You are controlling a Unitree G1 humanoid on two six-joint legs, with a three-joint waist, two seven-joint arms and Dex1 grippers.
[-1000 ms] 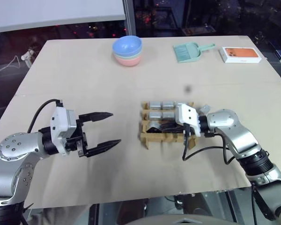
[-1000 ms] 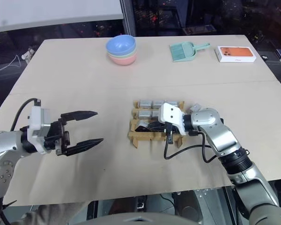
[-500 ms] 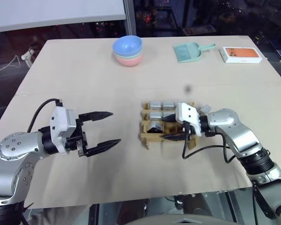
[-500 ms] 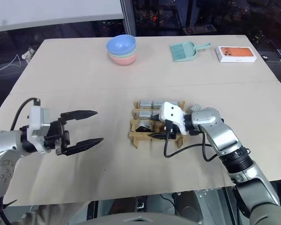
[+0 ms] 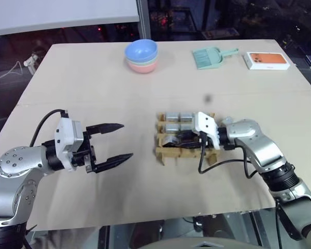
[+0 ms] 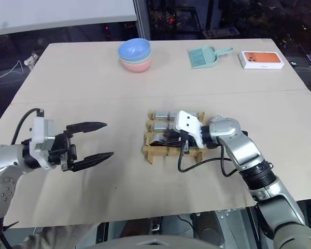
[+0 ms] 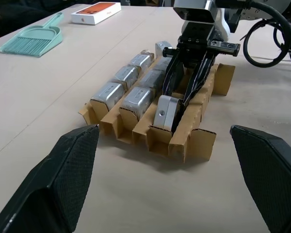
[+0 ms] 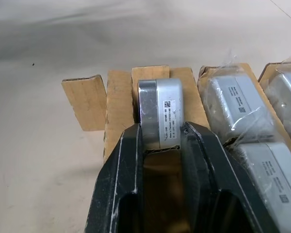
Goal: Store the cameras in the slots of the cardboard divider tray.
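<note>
On the tan surface (image 5: pixel 93 78) I saw the cardboard divider tray (image 7: pixel 191 143) near the middle, cameras (image 7: pixel 136 99) filling its far rows. My right hand (image 8: pixel 162 141) was clamped on one camera (image 8: pixel 162 114) standing in the near row's end slot — its white label print was too small to read. My left hand (image 5: pixel 116 142) hung spread apart, well clear.
</note>
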